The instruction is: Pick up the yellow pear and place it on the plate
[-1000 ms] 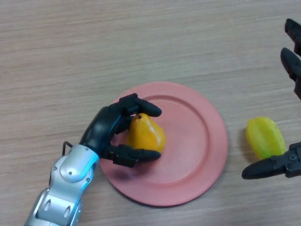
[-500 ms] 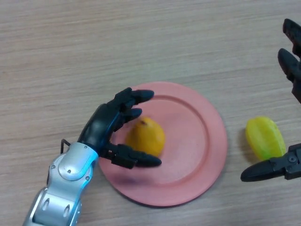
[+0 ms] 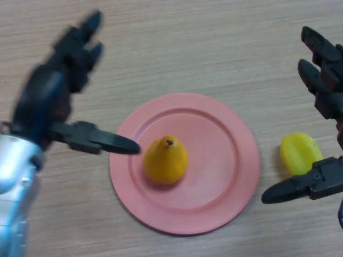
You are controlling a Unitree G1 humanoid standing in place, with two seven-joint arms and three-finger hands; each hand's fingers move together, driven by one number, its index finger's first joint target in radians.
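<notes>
Left hand [image 3: 45,101] hovered open beside the plate [image 3: 225,160], holding nothing. Pear [image 3: 165,159] stood upright on the plate (left of centre). Right hand [image 3: 321,101] hung open at the right edge.

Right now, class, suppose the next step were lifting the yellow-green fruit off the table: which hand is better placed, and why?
Right. The right hand is open around the yellow-green fruit, while the left hand is on the far side of the plate, holding nothing.

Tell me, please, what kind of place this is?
Probably a robot test bench: only a bare wood-grain table, a pink plate holding a yellow pear, and another yellow fruit are visible.
</notes>
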